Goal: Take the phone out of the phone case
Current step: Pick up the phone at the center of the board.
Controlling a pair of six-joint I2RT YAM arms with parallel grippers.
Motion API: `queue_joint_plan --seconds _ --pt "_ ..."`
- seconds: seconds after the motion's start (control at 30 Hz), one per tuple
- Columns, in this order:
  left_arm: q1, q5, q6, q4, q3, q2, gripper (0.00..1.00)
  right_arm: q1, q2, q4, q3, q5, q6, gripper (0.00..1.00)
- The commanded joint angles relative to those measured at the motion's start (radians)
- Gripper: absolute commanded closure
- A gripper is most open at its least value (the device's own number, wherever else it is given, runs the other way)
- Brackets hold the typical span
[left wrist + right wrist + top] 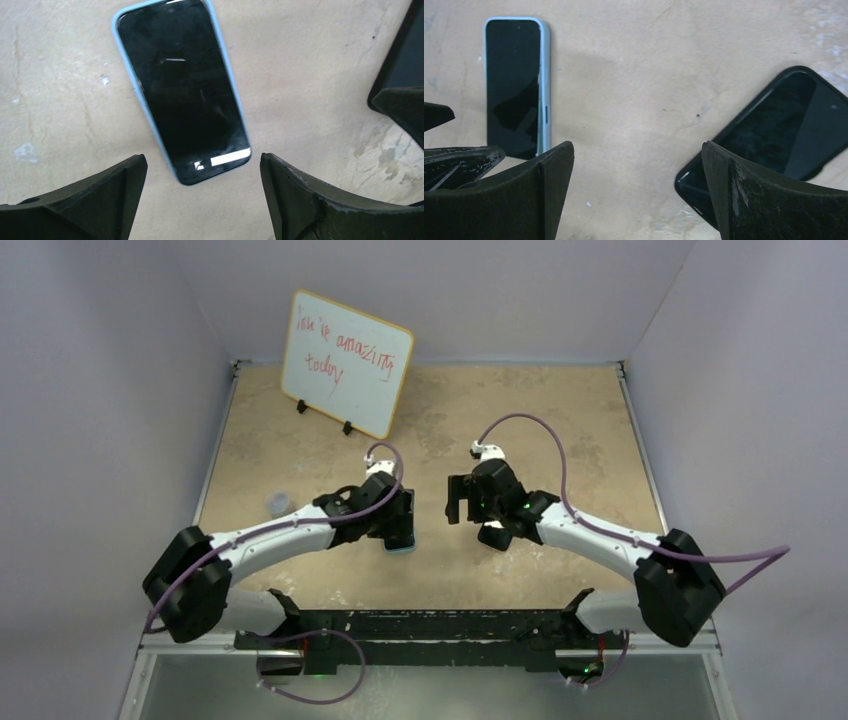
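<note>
Pale lilac-grey walls (100,390) close in a beige, mottled stone-look tabletop (560,420), scuffed with pale flecks in the wrist views. At the back left a white board with a wood-coloured rim (345,360) stands tilted on small black feet. Its red handwriting ends in "amazing today"; the first words are too loose to read. A small pale translucent cup-shaped thing (277,503) sits near the left edge, beside the left arm. The phone in the light-blue case (182,90) lies flat and screen-up near the middle of the table. Its dark glass shows a white reflection strip at the near end. The left gripper (202,157) hangs right over it, black fingers (90,200) spread wide to either side of the phone's near end and touching nothing. To its right lies a second phone in a glossy black case (774,135), set at an angle and well apart from the blue one. The right gripper (638,147) is above the bare table between the two phones. Its fingers (764,200) are likewise spread apart and empty, one of them covering a corner of the black case in its own camera.
</note>
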Motion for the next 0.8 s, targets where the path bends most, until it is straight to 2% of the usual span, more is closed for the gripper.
queue_joint_plan --seconds 0.0,0.27,0.47,0.77 --pt "-0.072 -0.134 -0.061 -0.199 0.18 0.103 0.12 -0.001 -0.083 0.072 -0.072 0.138 -0.036 0.01" --pt "-0.143 -0.228 -0.177 -0.306 0.28 0.258 0.12 -0.001 -0.184 0.159 -0.183 0.156 -0.063 0.01" --pt "-0.164 -0.309 -0.298 -0.372 0.3 0.296 0.11 -0.002 -0.208 0.177 -0.221 0.142 -0.092 0.01" --pt "-0.174 -0.293 -0.354 -0.379 0.347 0.344 0.1 -0.002 -0.208 0.219 -0.251 0.136 -0.111 0.01"
